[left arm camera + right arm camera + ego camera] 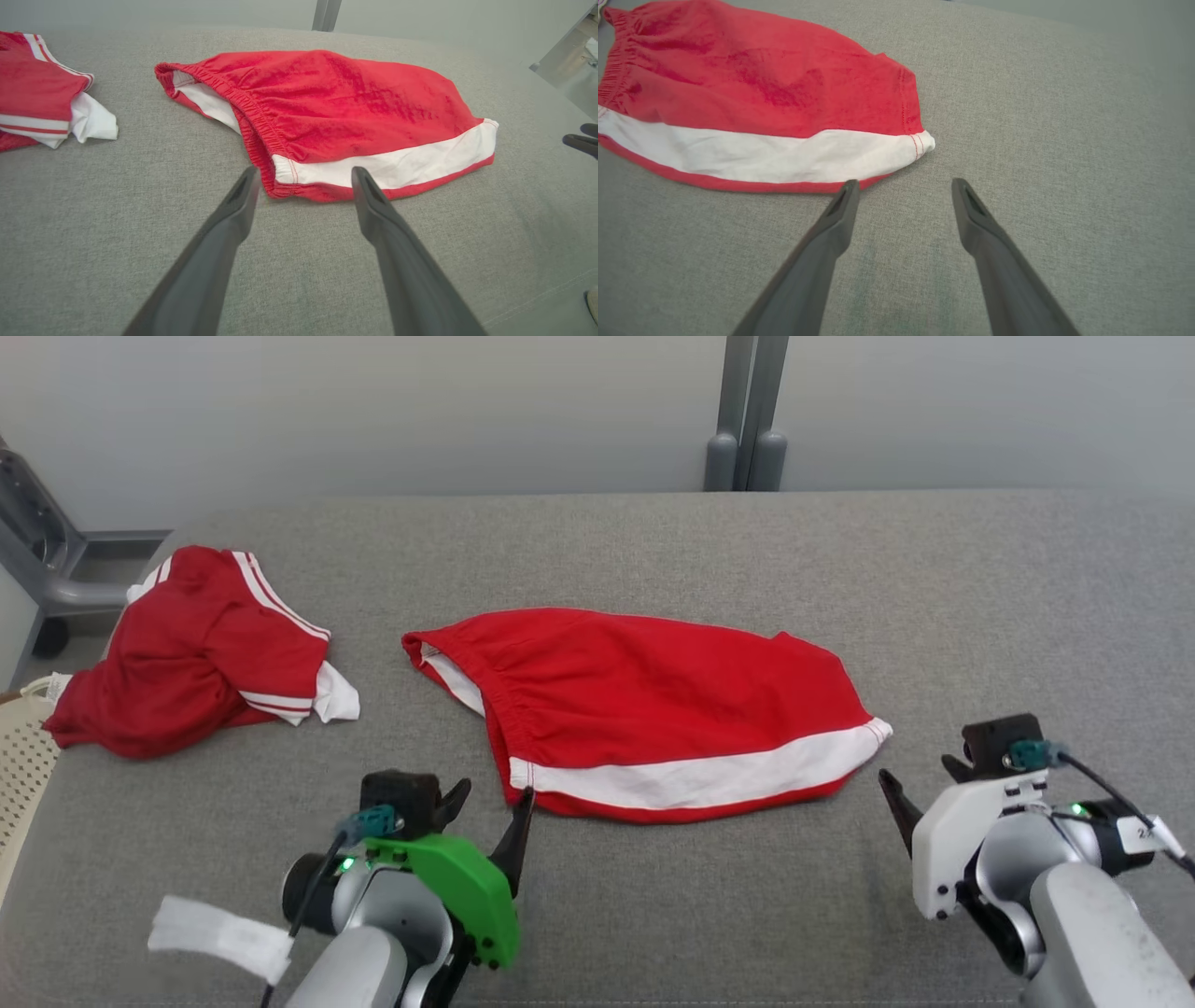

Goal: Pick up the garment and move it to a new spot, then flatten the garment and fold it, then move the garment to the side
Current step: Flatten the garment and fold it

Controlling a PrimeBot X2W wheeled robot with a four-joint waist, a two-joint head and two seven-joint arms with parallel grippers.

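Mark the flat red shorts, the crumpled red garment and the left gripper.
flat red shorts [653, 700]: head view, middle of the red cloth.
crumpled red garment [187, 653]: head view, middle of the red heap.
left gripper [306, 173]: left wrist view, midway between its open fingertips.

Matt red cloth garment [644, 709] on coarse grey fabric table [653, 551].

The red garment [653, 709] bears no readable text. A white tag [1146, 833] on a black cable [1106, 791] has marks too small to read.
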